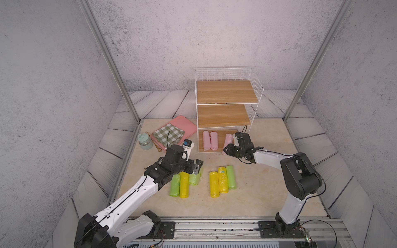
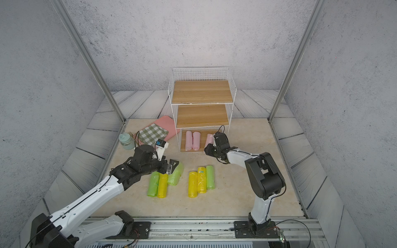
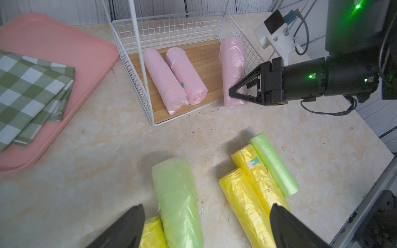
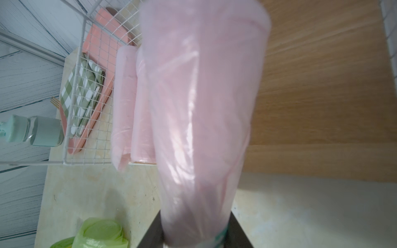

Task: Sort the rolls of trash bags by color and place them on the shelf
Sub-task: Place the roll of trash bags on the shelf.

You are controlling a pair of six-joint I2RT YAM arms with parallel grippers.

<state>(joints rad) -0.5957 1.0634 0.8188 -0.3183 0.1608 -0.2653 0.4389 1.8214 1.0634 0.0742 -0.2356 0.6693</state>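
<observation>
Closest to the front edge of the counter [image 1: 257, 193] lay six rolls in two groups of three. Each group was packed side by side, ends pointing toward the far edge.

Left group: an outer green roll [image 1: 175, 185], a yellow roll [image 1: 184, 185], then an inner green roll [image 1: 195, 178] set a little farther back and slightly askew. Right group: two yellow rolls [image 1: 214, 184], with a lone green roll [image 1: 231, 177] on their right.

Left fingers [image 3: 129, 232] were spread wide, gripping nothing, poised over the inner green roll. In the left wrist view that roll ran up between the two tips. Whether they touched it, I could not tell.

Shelf [image 1: 225, 92] stood at the middle of the far edge. Two pink rolls [image 1: 206, 140] lay touching on the left of its bottom board.

Right fingers [image 3: 233, 92] were nearly closed, pinching the near end of a third pink roll [image 3: 233, 68]. That roll reached in over the right side of the bottom board, beside the wire wall and apart from the other two. Its gripped end stuck out past the board's front edge. Resting or lifted, I could not tell.

Far-left corner: a pink tray [image 1: 187, 126] carried a folded green-checked cloth [image 1: 168, 134]. A mint cup [image 1: 145, 141] sat just beside the tray, by the left edge.
</observation>
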